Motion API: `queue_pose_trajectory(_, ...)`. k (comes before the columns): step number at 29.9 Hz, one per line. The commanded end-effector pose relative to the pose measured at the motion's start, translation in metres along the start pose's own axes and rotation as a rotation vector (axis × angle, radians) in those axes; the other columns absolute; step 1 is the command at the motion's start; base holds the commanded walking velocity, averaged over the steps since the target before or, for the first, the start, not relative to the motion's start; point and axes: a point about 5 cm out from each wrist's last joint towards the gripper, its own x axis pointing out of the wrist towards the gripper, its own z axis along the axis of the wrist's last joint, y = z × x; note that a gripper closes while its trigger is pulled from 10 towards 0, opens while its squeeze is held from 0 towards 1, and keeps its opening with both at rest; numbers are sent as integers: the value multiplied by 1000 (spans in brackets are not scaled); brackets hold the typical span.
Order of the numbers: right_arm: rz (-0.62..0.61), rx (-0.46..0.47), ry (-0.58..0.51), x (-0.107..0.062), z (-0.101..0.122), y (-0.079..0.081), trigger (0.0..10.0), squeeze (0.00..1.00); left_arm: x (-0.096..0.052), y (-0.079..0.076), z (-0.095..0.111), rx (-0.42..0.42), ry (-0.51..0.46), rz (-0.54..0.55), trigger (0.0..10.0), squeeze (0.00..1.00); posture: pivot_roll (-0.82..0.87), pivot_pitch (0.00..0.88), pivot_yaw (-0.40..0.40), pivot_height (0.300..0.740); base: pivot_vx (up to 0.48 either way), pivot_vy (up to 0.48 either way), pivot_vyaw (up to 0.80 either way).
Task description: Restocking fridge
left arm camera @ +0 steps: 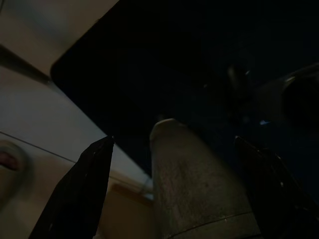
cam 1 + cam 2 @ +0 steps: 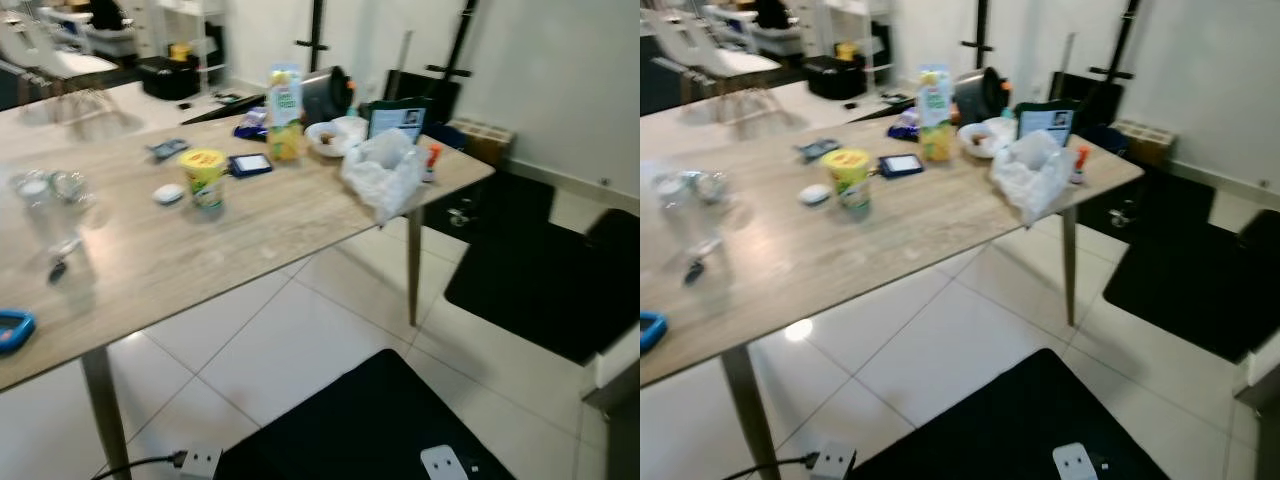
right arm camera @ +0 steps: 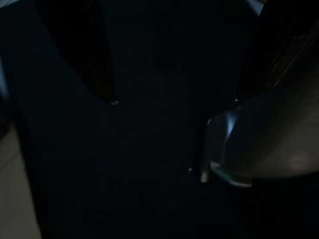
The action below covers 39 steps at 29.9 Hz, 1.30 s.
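Note:
A wooden table (image 2: 200, 250) stands before me, a little to my left. On it a tall yellow-green juice carton (image 2: 285, 112) stands upright near the far side, with a yellow-lidded tub (image 2: 204, 176) closer to me. A white bowl (image 2: 330, 137) and a crumpled white plastic bag (image 2: 385, 172) sit at the table's right end. Both arms hang low, away from the table. The left gripper (image 1: 172, 139) is open over a dark mat, a grey post showing between its fingers. The right gripper (image 3: 174, 100) is open in deep shade, holding nothing.
A dark phone (image 2: 249, 164), a black pot (image 2: 325, 92), a small screen (image 2: 397, 120), clear glasses (image 2: 45, 200) and a blue object (image 2: 12, 330) also lie on the table. Black mats (image 2: 370, 430) (image 2: 540, 280) cover the white tiles. White parts of my arms show low in my view.

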Motion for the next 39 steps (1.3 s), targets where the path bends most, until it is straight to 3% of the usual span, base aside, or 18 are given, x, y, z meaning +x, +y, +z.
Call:
queue_pose_trajectory(1,-9,15,1,0,-1,-3,10000,0,0,1,3,14,-4,2,10000,0,27,0,11,740,0,0,-788)
queue_pose_trajectory(39,-11,6,28,0,-6,1,10000,0,0,5,6,25,-14,19,10000,0,23,0,27,740,0,0,-788)
